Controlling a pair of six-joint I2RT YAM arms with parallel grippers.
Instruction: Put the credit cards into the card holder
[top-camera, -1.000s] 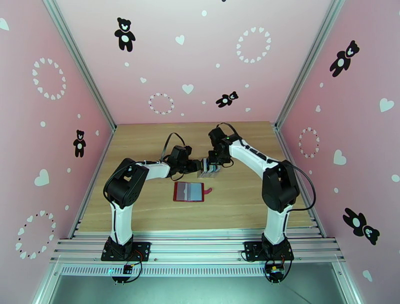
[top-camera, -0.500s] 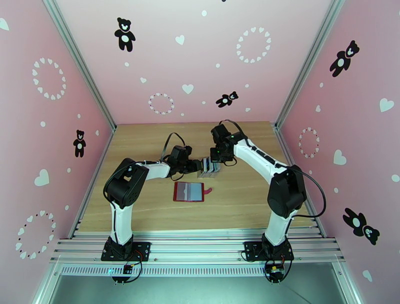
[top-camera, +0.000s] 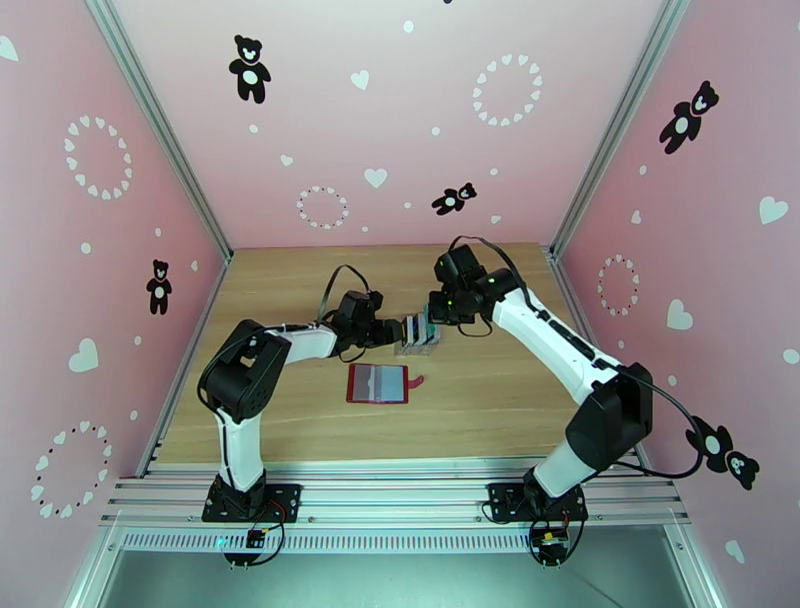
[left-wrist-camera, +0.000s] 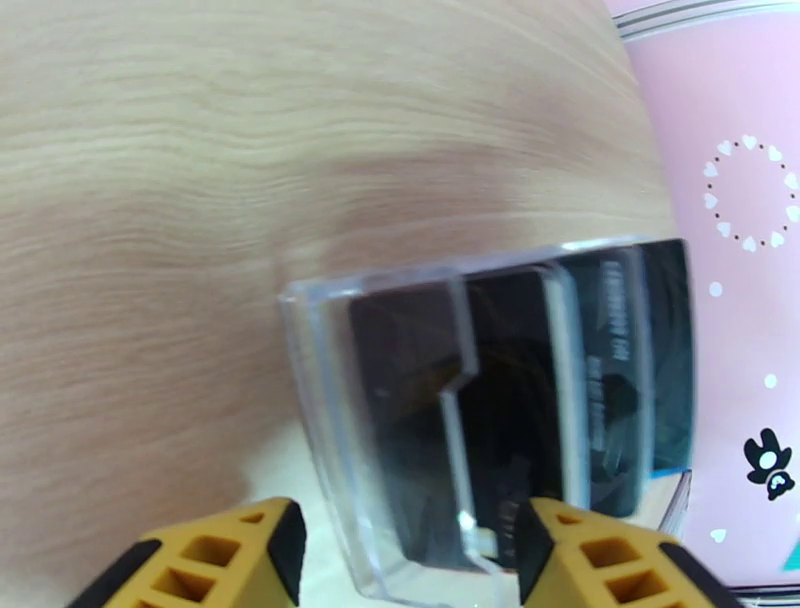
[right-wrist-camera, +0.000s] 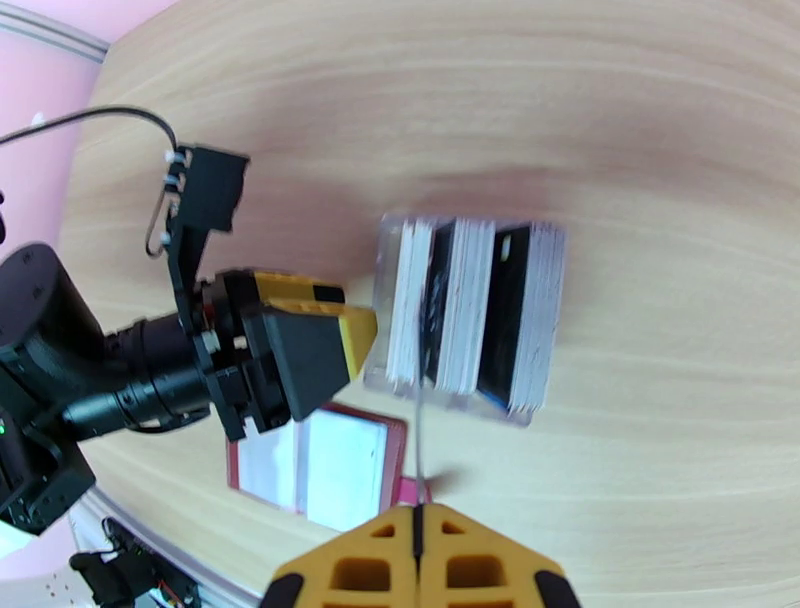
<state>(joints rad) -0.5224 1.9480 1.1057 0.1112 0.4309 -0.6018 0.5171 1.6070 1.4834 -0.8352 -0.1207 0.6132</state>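
The card holder lies open on the table, dark red with grey pockets, also seen in the right wrist view. Just beyond it stands a clear plastic rack with upright credit cards, white and black ones, which look dark through the plastic. My right gripper hovers over the rack, shut on one thin credit card that I see edge-on. My left gripper is open, its yellow fingers astride the rack's left end, with a small gap at one finger.
Pink walls with aluminium rails enclose the wooden table on three sides. Both arms meet at the table's middle, the left gripper and right gripper close together over the rack. The card holder's snap tab points right.
The right arm's elbow swung out to the right and its gripper shifted slightly up and right over the rack. The left arm stayed at the rack, its jaws a little wider.
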